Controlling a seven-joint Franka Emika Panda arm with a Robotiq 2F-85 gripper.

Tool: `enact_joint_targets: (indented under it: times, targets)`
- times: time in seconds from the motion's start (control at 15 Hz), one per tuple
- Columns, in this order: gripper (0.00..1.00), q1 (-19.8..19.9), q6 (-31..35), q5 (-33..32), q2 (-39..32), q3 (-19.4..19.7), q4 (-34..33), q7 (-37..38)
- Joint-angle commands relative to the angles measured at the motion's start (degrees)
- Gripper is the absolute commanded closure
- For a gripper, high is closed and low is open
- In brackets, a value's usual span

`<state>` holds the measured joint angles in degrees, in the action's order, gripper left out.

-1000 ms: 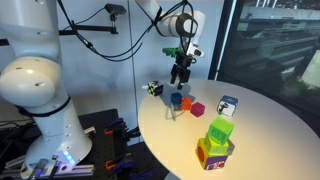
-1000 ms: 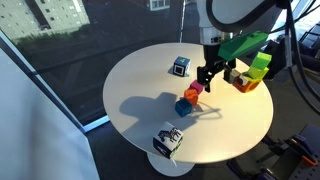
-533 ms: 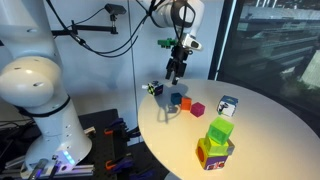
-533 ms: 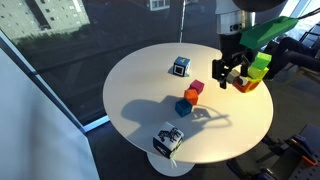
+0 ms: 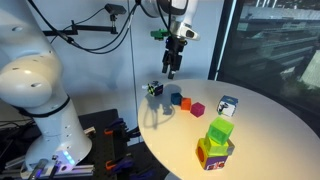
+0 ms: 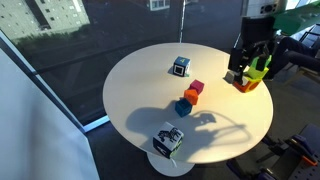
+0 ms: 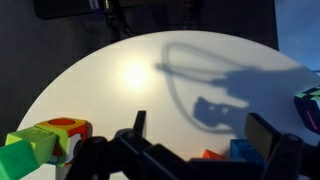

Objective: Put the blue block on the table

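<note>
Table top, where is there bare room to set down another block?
The widest bare patch of the table lies to the right of the dark cube in exterior view 1. Crowded: the row from the blue block through the orange block and magenta cube, and around the green stack.

light: bright, from above | glare: white shiny spot on the table (image 7: 70, 95) in wrist view | shadows: big, dark, sharp on the top | around: dim | blur: gripper (image 7: 200, 138) up close fuzzy
</note>
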<state>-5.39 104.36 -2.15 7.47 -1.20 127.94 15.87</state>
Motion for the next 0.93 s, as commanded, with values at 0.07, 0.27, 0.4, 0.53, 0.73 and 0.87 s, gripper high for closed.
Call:
enact_joint_targets:
  times: [0.07,0.27,0.4,0.53,0.73,0.87]
  targets:
    - [0.0,1.82,4.1,0.58,9.04,-0.23,6.15,-5.34]
    - [0.0,2.38,7.04,0.32,13.52,-0.19,8.92,-7.35]
    - [0.0,2.59,8.66,0.48,16.07,-0.18,10.47,-8.25]
    - [0.0,2.67,9.66,0.82,18.24,-0.12,11.69,-8.75]
    - [0.0,2.74,10.46,1.21,20.81,-0.02,12.96,-9.11]
    - [0.0,2.72,10.5,1.38,21.82,-0.01,13.4,-9.07]
